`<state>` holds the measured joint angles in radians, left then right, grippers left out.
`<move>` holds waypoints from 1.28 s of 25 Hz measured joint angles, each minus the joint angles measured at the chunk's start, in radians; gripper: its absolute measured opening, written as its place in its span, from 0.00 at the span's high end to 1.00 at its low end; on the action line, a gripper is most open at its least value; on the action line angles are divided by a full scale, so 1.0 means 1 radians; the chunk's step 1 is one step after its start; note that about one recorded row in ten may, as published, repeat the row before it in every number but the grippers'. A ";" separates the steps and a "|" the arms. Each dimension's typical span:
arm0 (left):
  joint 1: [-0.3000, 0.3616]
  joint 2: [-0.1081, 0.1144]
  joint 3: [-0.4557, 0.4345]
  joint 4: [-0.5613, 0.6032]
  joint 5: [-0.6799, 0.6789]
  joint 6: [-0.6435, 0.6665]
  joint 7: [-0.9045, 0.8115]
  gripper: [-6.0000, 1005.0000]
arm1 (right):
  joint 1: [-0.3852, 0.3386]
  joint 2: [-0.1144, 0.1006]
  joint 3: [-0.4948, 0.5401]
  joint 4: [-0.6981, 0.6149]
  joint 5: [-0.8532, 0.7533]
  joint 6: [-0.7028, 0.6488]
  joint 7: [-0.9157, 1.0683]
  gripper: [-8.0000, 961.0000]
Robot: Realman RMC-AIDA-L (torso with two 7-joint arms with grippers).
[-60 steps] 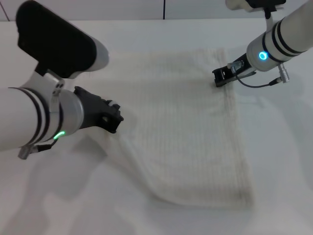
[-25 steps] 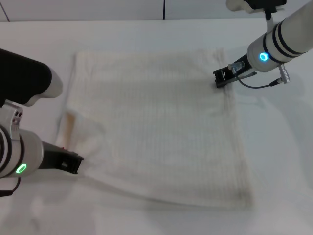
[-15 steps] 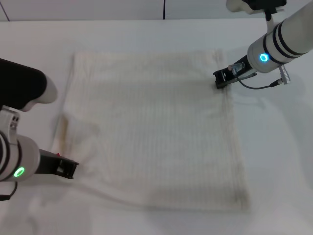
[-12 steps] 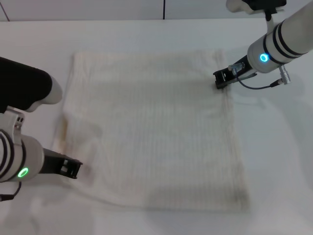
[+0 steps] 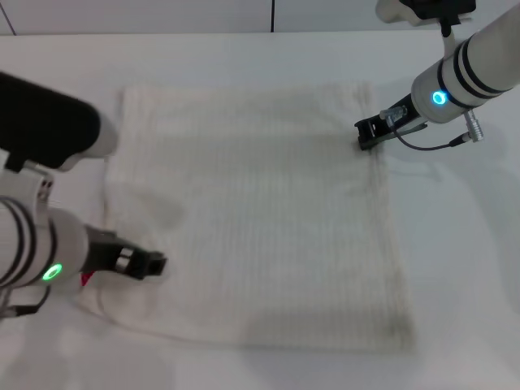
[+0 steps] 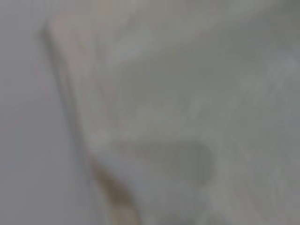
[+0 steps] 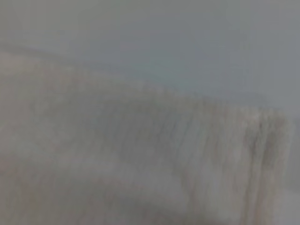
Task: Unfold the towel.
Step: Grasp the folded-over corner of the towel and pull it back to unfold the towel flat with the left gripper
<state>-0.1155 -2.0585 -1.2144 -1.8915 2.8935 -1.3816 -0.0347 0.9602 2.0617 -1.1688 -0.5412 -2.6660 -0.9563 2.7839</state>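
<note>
The cream-white towel lies spread out, roughly square, on the white table. Its near left corner is still a little rumpled, and a small red tag shows there. My left gripper is low over that corner, just inside the towel's left edge. My right gripper rests at the towel's far right edge. The left wrist view shows blurred cloth with a fold. The right wrist view shows the towel's ribbed hem against the table.
The white table reaches past the towel on all sides. A wall runs along the back. A cable hangs from my right wrist, to the right of the towel.
My left gripper has moved left and toward the near side, from the middle of the towel's left side to over its near left corner. The towel went from half folded to spread out. The right arm has not moved.
</note>
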 joint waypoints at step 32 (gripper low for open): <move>0.014 0.040 -0.055 0.040 0.001 -0.082 -0.009 0.20 | -0.009 0.000 0.000 -0.008 0.000 -0.004 -0.009 0.95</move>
<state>-0.1013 -2.0183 -1.2693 -1.8517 2.8942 -1.4633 -0.0441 0.9514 2.0617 -1.1688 -0.5491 -2.6660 -0.9601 2.7748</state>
